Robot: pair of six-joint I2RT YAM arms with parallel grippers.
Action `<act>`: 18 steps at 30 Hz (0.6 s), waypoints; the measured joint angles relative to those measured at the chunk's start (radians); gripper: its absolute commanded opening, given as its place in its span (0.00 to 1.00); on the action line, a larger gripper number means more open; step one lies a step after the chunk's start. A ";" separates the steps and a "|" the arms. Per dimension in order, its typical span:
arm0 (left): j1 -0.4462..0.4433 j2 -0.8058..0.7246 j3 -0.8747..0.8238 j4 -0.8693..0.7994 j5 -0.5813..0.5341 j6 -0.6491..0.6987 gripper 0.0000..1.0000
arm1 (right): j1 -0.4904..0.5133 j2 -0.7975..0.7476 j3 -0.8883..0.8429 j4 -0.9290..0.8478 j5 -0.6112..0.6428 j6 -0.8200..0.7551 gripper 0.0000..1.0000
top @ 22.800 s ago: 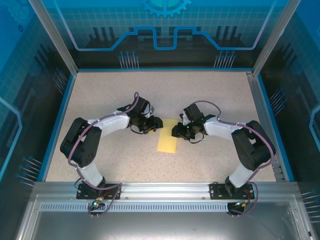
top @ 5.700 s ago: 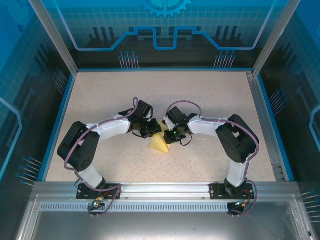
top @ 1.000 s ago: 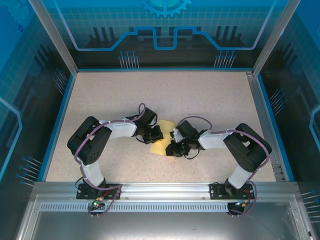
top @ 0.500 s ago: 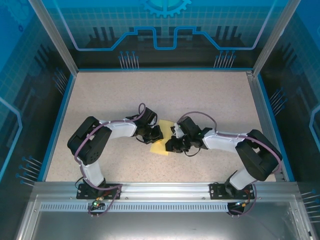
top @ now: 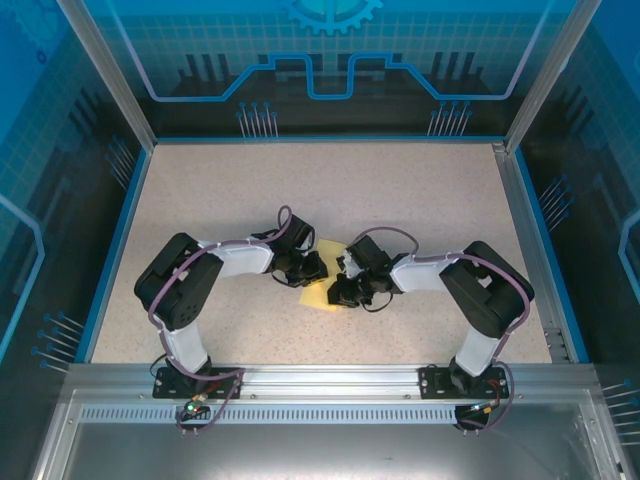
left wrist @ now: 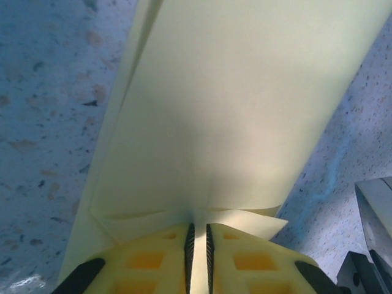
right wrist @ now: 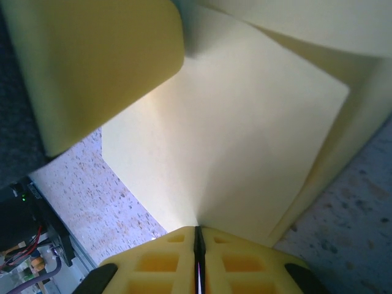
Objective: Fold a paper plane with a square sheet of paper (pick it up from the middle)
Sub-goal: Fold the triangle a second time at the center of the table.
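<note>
Left hand [left wrist: 198, 229] is closing on the folded yellow paper [left wrist: 220, 122]; right hand [right wrist: 198, 231] is clamped on it.

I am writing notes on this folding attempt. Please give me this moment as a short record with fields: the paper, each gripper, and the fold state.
paper: yellow sheet of paper, partly folded, between the two grippers over the speckled table
left gripper: jaws almost together, closing on an edge of the paper
right gripper: jaws together, gripping another edge of the paper
fold state: several layers overlap; not yet a finished plane
</note>
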 measured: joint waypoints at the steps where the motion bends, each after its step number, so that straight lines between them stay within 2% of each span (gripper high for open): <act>1: 0.000 -0.006 0.000 -0.006 0.001 0.002 0.25 | 0.000 0.000 -0.005 0.010 -0.002 0.003 0.09; 5: 0.000 -0.047 0.000 -0.025 0.009 0.003 0.26 | 0.000 0.000 -0.017 0.038 -0.010 0.011 0.09; 12: -0.003 -0.094 -0.014 -0.003 0.058 -0.009 0.10 | 0.000 0.000 -0.019 0.044 -0.010 0.018 0.09; 18: -0.017 -0.074 -0.050 0.026 0.072 -0.025 0.08 | 0.000 0.000 -0.019 0.044 -0.010 0.019 0.08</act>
